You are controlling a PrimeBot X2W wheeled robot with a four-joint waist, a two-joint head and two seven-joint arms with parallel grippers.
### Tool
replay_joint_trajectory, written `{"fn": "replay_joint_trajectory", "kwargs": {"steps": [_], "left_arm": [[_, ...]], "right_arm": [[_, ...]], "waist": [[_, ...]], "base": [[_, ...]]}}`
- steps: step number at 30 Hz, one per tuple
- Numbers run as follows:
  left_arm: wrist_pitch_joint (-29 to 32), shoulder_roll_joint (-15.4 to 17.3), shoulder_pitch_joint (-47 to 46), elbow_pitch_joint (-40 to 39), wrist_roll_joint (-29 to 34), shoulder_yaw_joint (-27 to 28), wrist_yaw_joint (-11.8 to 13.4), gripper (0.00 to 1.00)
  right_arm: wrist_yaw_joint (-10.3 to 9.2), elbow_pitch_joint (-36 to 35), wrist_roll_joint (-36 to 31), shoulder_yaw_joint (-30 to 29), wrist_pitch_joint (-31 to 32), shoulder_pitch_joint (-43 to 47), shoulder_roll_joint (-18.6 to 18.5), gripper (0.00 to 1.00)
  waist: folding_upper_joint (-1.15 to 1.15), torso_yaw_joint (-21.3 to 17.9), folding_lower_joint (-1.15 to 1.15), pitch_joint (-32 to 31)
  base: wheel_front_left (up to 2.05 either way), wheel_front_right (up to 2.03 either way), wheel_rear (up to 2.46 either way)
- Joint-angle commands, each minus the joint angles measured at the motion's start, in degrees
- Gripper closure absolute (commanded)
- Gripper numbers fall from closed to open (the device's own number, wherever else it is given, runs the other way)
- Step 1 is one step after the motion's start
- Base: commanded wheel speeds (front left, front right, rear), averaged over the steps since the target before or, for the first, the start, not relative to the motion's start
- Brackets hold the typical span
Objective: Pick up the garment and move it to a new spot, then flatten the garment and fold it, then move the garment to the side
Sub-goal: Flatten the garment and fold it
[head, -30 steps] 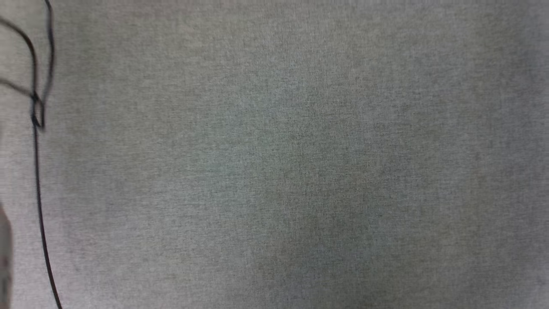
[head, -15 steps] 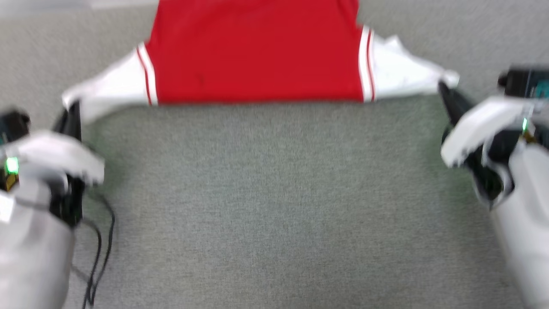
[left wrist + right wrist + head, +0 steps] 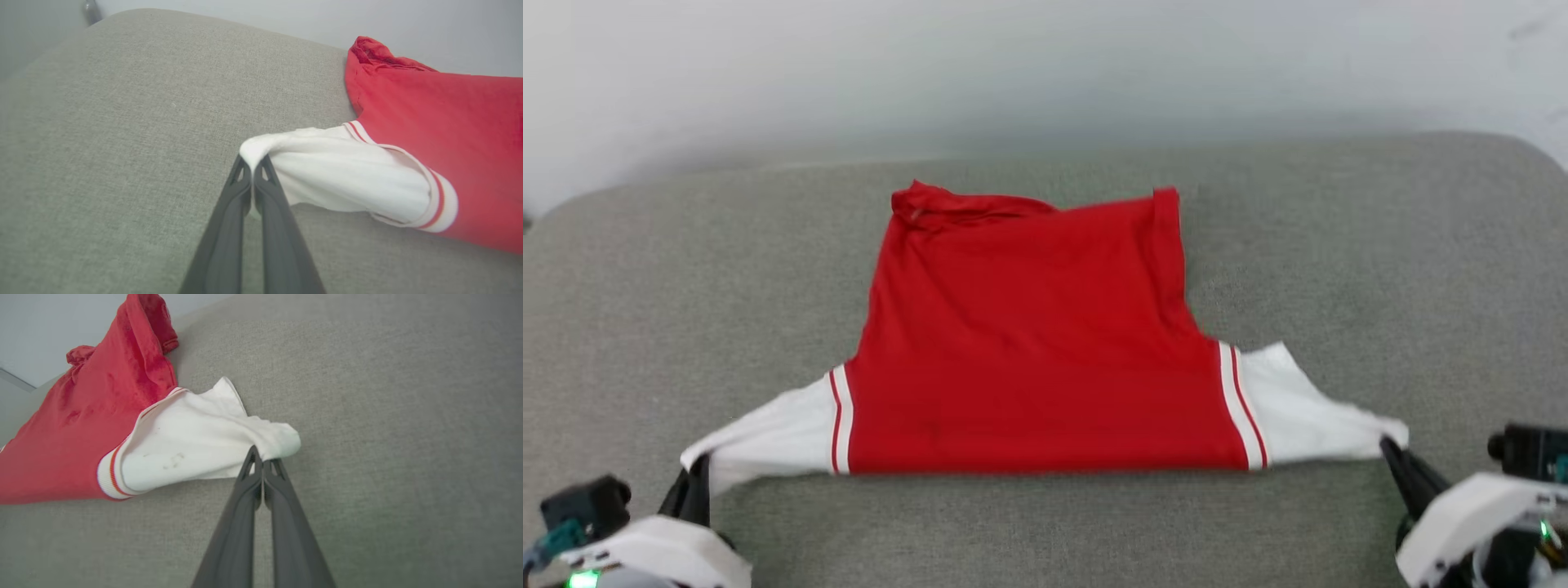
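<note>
Left gripper [image 3: 696,483]: near left, fingers pointing toward the far side, jaws pressed together with a white sleeve end of the garment [image 3: 1029,351] pinched at the tips. Left wrist shell [image 3: 662,551]: white, low at the near edge, green light on. Right gripper [image 3: 1388,449]: near right, fingers slanting far and leftward, jaws likewise closed on the other sleeve end. Right wrist shell [image 3: 1462,514]: white, tilted, just behind the fingers. The two grippers sit well apart.
</note>
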Motion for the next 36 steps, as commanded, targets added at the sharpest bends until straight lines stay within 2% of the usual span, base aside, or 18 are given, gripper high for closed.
{"fn": "replay_joint_trajectory", "kwargs": {"steps": [1,9,13,16,17,18,19,24,27,31,36], "left_arm": [[1.0,0.9,3.2,-2.9,-0.6,0.8,1.8,1.00],[7.6,3.1,19.9,-22.7,-1.7,3.2,11.2,1.00],[10.1,4.2,25.1,-28.9,-1.7,3.8,14.3,1.00],[11.2,4.4,27.0,-31.8,-1.4,3.4,15.4,1.00],[11.5,4.4,27.2,-32.6,-1.2,3.2,15.6,1.00],[11.7,4.4,27.3,-33.4,-1.1,2.8,15.6,1.00],[11.9,4.3,27.2,-34.1,-1.1,2.3,15.5,1.00],[12.2,3.9,24.6,-36.9,0.4,0.1,15.5,1.00],[12.3,3.5,22.6,-38.2,1.2,-1.3,14.9,1.00],[11.8,2.7,19.2,-39.1,2.2,-2.8,14.1,1.00],[10.3,0.6,14.3,-37.9,2.4,-5.3,11.5,1.00]], "right_arm": [[-0.10,-2.3,-0.9,-1.7,1.5,3.5,0.6,1.00],[-0.10,-18.5,-6.7,-11.7,13.4,21.3,8.0,1.00],[-0.11,-22.7,-8.6,-14.3,20.3,28.1,10.6,1.00],[-0.10,-24.7,-9.5,-14.5,23.3,30.8,11.2,1.00],[-0.10,-25.1,-9.8,-14.2,23.5,31.3,11.3,0.89],[-0.09,-25.3,-9.3,-13.5,24.1,31.7,11.5,0.47],[-0.09,-25.5,-8.3,-13.0,23.8,31.6,11.5,0.00],[-0.06,-28.0,-8.0,-12.5,15.6,25.1,11.5,0.00],[-0.06,-26.3,-8.7,-12.8,10.3,19.4,11.4,0.00],[-0.06,-19.7,-9.6,-11.7,7.5,8.0,8.9,0.00],[-0.06,-7.2,-8.3,-8.8,10.1,-8.0,4.4,0.00]], "waist": [[0.00,0.7,0.02,-2.0],[0.00,1.9,0.02,-4.7],[0.00,2.5,0.02,-5.4],[0.00,3.1,0.02,-5.4],[0.00,3.2,0.02,-5.4],[0.00,3.4,0.02,-5.3],[0.00,3.7,0.02,-5.2],[0.00,5.2,0.02,-3.7],[0.00,6.9,0.02,-2.0],[0.00,8.9,0.02,1.9],[0.00,12.6,0.02,6.3]], "base": [[0.00,0.00,0.00],[0.00,0.00,0.00],[0.00,0.00,0.00],[0.00,0.00,0.00],[0.00,0.00,0.00],[0.00,0.00,0.00],[0.00,0.00,0.00],[0.00,0.00,0.00],[0.00,0.00,0.00],[0.00,0.00,0.00],[0.00,0.00,0.00]]}}
